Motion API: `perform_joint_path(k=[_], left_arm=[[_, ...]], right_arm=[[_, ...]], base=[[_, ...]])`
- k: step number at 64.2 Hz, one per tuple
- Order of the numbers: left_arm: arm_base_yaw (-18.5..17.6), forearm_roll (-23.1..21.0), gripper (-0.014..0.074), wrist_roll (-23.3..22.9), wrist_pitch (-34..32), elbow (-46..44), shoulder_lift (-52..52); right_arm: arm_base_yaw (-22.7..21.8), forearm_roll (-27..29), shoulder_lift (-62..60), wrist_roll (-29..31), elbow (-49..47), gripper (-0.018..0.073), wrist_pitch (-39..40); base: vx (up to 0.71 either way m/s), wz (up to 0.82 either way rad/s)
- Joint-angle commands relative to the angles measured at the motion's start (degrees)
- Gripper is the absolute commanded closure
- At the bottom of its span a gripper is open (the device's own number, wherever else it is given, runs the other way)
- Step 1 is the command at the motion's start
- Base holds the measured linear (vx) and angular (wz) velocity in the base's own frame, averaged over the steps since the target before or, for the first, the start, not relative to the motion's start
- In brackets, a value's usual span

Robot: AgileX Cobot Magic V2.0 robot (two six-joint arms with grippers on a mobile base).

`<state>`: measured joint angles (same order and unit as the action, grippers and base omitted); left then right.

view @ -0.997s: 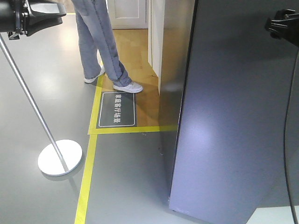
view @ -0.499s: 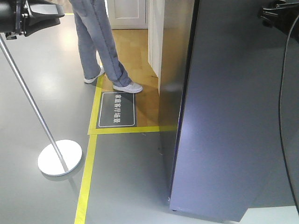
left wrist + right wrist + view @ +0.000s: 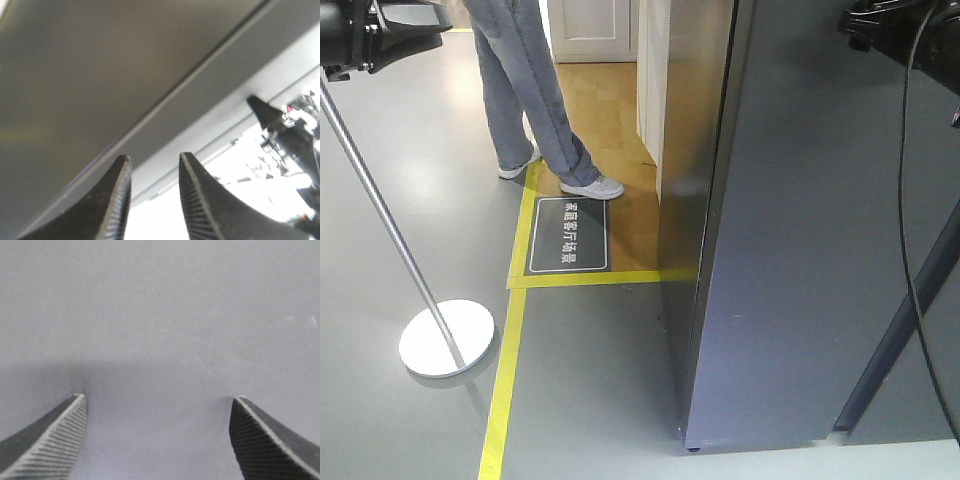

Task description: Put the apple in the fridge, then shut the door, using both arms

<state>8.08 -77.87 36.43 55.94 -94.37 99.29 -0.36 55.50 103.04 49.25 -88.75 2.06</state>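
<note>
Right wrist view has the right hand (image 3: 159, 396) spread wide and empty, its 2 tips right up at the grey door (image 3: 160, 315). Left hand (image 3: 153, 156), slightly apart and empty, sits left of the door, pointing toward it. A person (image 3: 530, 100) stands farther back, between the left hand and the door.

Only 1 sign could be read, in the front-facing view: a dark grey rectangular floor sign (image 3: 567, 234) with a thin white border. It lay flat on the wooden floor (image 3: 605, 110), just inside the corner of the yellow tape (image 3: 505, 380), left of the fridge (image 3: 692, 150) and just nearer than a white shoe (image 3: 593, 187). Its white Chinese characters ran in 1 line along the sign's length, turned sideways to the camera. There were 6 of them, and they appeared to read 家庭客厅场景, though the small strokes left that reading unsure.
</note>
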Motion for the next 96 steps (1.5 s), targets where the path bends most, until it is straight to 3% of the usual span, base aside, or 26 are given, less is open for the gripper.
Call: perform_joint_path(k=[1,14,24,35,45,55,65,74,83,96], left_arm=[[0.04,-3.77,0.0351,0.34,-2.44,-1.79,-2.69],[0.04,-3.89,0.0351,0.34,-5.92,-1.79,-2.69],[0.04,-4.33,0.0351,-0.24,-5.52,-1.79,-2.81],[0.04,-4.36,0.0358,-0.26,-0.99,-1.79,-3.81],[0.04,-4.31,0.0445,-0.26,2.57,-1.79,-5.48],[0.04,-4.00,0.0606,-0.26,4.93,-1.79,-7.85],[0.04,1.04,0.0604,-0.26,8.15,-1.66,-11.32],[0.04,4.84,0.0604,-0.26,5.95,2.09,-16.47],[0.04,5.60,0.0604,0.94,-0.66,12.32,-23.79],[0.04,5.24,0.0603,5.37,-10.51,36.09,-38.36]], right_arm=[[0.29,-0.95,-1.53,0.44,-2.33,-0.0013,-0.41],[0.29,-0.95,-4.89,0.57,-2.33,0.0006,-8.54],[0.29,-1.42,-11.26,0.62,-2.33,0.0104,-18.06],[0.29,-2.01,-18.98,0.62,-2.33,0.0334,-30.26],[0.29,-2.69,-24.45,0.56,-2.33,0.0578,-38.38],[0.29,-2.69,-28.15,0.56,-2.33,0.0568,-43.27],[0.29,-3.12,-30.80,0.62,-1.73,0.0565,-49.48],[0.29,-2.91,-35.99,2.81,6.55,0.0565,-46.65],[0.29,0.32,-44.05,5.79,21.04,0.0565,-40.86],[0.29,1.62,-58.57,11.05,42.84,0.0565,-38.88]], base=[[0.00,0.00],[0.00,0.00],[0.00,0.00],[0.00,0.00],[0.00,0.00],[0.00,0.00],[0.00,0.00],[0.00,0.00],[0.00,0.00],[0.00,0.00]])
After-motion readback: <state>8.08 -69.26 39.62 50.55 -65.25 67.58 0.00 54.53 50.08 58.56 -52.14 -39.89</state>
